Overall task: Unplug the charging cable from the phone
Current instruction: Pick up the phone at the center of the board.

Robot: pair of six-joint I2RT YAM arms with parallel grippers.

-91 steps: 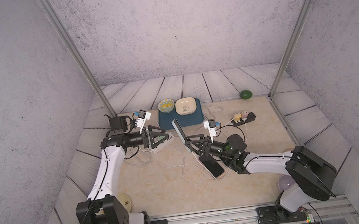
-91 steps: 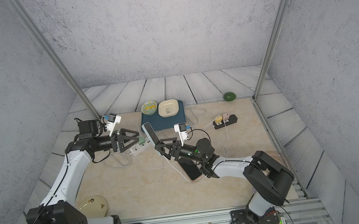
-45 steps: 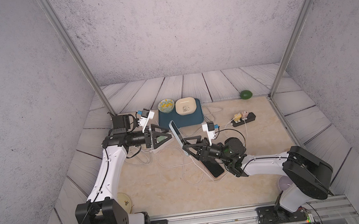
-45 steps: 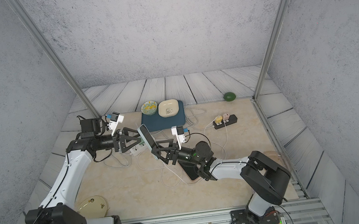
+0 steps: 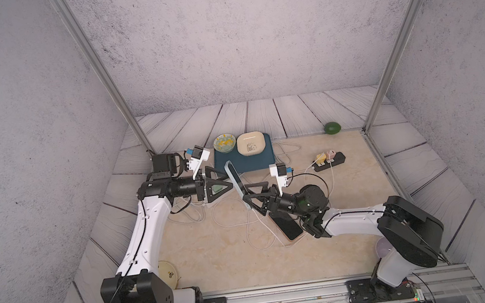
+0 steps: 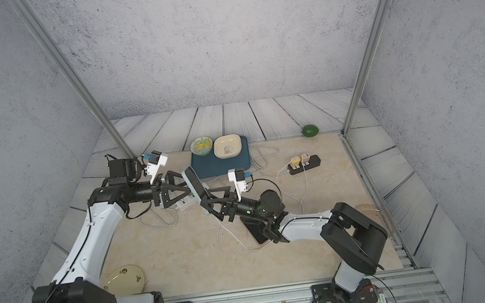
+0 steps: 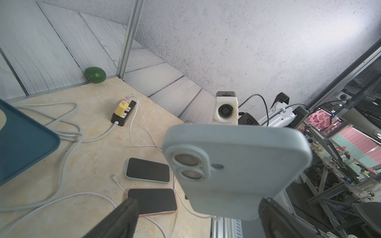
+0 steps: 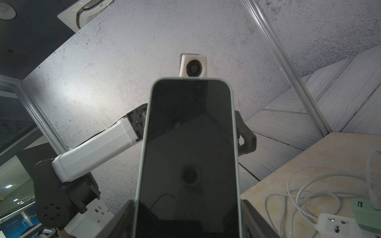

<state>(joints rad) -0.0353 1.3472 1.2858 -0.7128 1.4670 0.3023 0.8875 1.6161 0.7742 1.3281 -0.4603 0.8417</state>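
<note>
**Item: phone** [image 5: 235,180], light blue case, dark unlit screen. Two round lenses sit in a raised corner block on the back, which you can see in the left wrist view [image 7: 237,171].

**Position:** Lifted clear of the surface [image 5: 216,256] and standing on end with a tilt, just left of frame centre in both top views [image 6: 194,185]. The screen faces the right wrist camera [image 8: 189,164].

**Hold:** The right gripper [image 5: 252,201] has its fingers [image 8: 254,220] pinching the phone by its two long edges at the lower end. The left gripper [image 5: 226,182] sits just beside the phone's back with its fingers [image 7: 123,218] spread wide. You cannot tell whether a tip touches the case.

**Associated item: charging cable** [image 5: 265,221], white. It trails from below the held phone across the surface at centre frame.

**Not legible to you:**
- The phone's lower end and its port are covered by the right fingers in both top views. The lower frame edge cuts them off in the right wrist view.
- You cannot tell whether the plug sits in the port.
- Only the tips of the left fingers enter the bottom edge of the left wrist view.
- The right arm covers part of the pink-cased phone [image 7: 152,201], one of two others lying flat on the surface. The other is a teal-cased phone [image 7: 147,170].
</note>
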